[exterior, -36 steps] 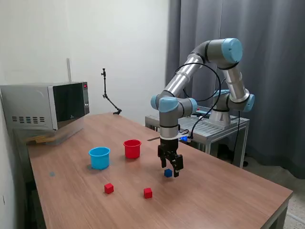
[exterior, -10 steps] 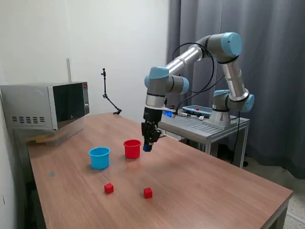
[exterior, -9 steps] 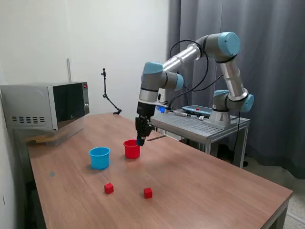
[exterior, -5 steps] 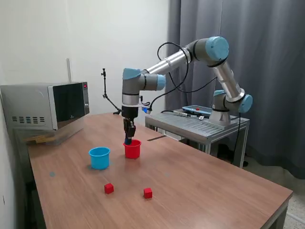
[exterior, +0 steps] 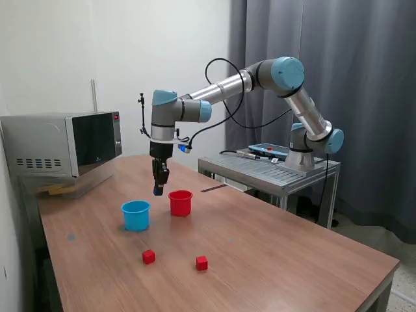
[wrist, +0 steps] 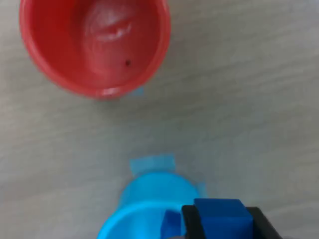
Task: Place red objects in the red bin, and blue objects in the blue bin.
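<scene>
Pincer around blue cube

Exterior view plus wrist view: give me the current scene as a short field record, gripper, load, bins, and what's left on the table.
gripper: shut on a blue cube, above the table, between the two bins
red bin: upright, empty in the wrist view
blue bin: upright, on the exterior view's left of the red bin; part of a second blue cube seems to show inside
red cubes: two, and, loose on the table nearer the camera, not yet binned
</scene>
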